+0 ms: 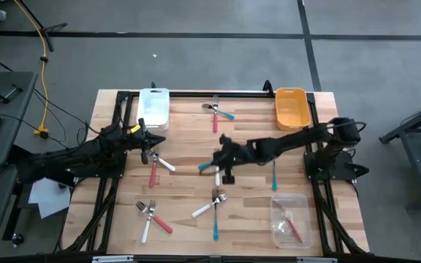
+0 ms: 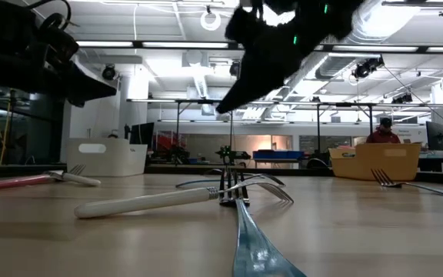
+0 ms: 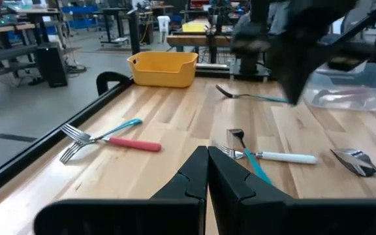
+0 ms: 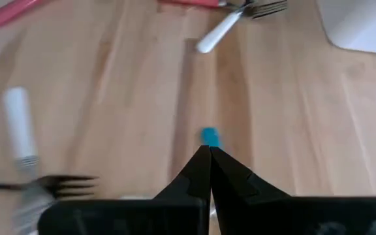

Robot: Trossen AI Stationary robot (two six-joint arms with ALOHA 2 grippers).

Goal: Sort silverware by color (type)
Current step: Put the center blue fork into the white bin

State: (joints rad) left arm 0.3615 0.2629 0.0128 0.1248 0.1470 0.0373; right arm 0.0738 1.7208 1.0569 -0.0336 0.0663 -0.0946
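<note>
- Teal-handled fork (image 4: 209,137) lies on the table beneath the empty right claw (image 1: 218,165) at the desk's middle.
- Pressed together and empty, the left claw (image 1: 148,144) waits near the white bin (image 1: 153,107).

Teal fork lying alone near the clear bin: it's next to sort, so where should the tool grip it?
Grip the lone teal fork mid-handle, coming straight down, fingers across the handle: it lies flat, nothing touching it.

Forks (image 1: 157,162): red-pink, teal, white handles, silver tines. Orange bin (image 1: 291,107); white bin (image 1: 153,107); clear bin (image 1: 291,220); pale striped wood table (image 1: 181,190).
</note>
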